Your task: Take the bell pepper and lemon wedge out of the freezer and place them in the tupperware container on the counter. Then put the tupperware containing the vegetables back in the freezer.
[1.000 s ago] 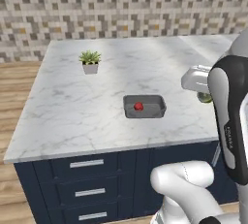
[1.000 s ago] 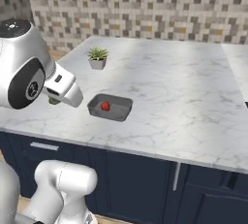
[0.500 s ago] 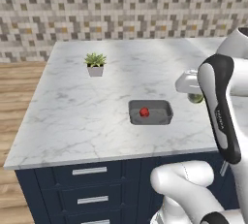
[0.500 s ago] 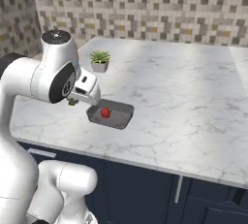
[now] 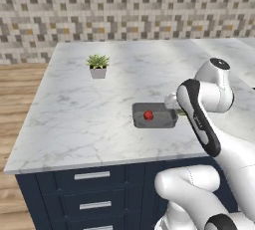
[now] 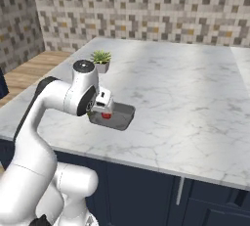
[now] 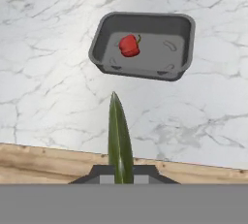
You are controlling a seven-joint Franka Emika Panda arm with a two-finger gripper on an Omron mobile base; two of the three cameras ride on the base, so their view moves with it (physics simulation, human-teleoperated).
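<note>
Lemon wedge [image 7: 119, 138], an olive-green pointed sliver, sits pinched between the closed fingers of the gripper [image 7: 120, 177], held over the marble counter [image 5: 79, 119] just short of the tupperware container [image 7: 181, 48], where the bell pepper [image 7: 129, 45] already lies. My reading: the wedge is on its way to the tray, so the hand must next move over the tray and let go. Against half a second ago, both base views have shifted and the arm reaches closer to the tray.
</note>
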